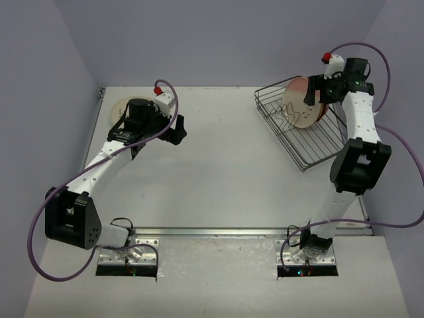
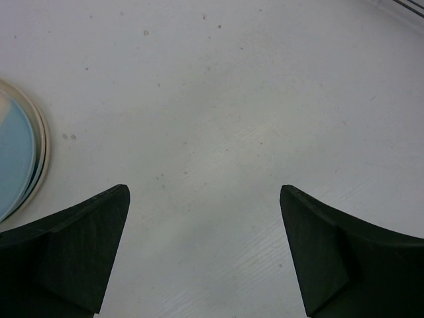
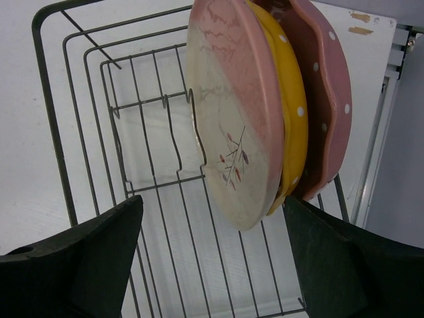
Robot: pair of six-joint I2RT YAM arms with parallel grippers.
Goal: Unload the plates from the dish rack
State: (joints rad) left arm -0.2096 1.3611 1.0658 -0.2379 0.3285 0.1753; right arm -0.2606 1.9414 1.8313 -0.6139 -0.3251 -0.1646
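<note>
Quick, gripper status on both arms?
Left gripper: open, empty, above the table.
Right gripper: open, holding nothing, facing the plates in the dish rack.

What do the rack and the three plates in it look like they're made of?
The dish rack looks like thin dark metal wire, bent into rods with a matte, probably coated finish. The cream-and-pink plate, yellow plate and pink dotted plate look like glazed ceramic, with thick rims and a soft sheen. Melamine can't be ruled out.

three plates upright together in dark wire rack; blue-cream plate flat, well apart
</note>
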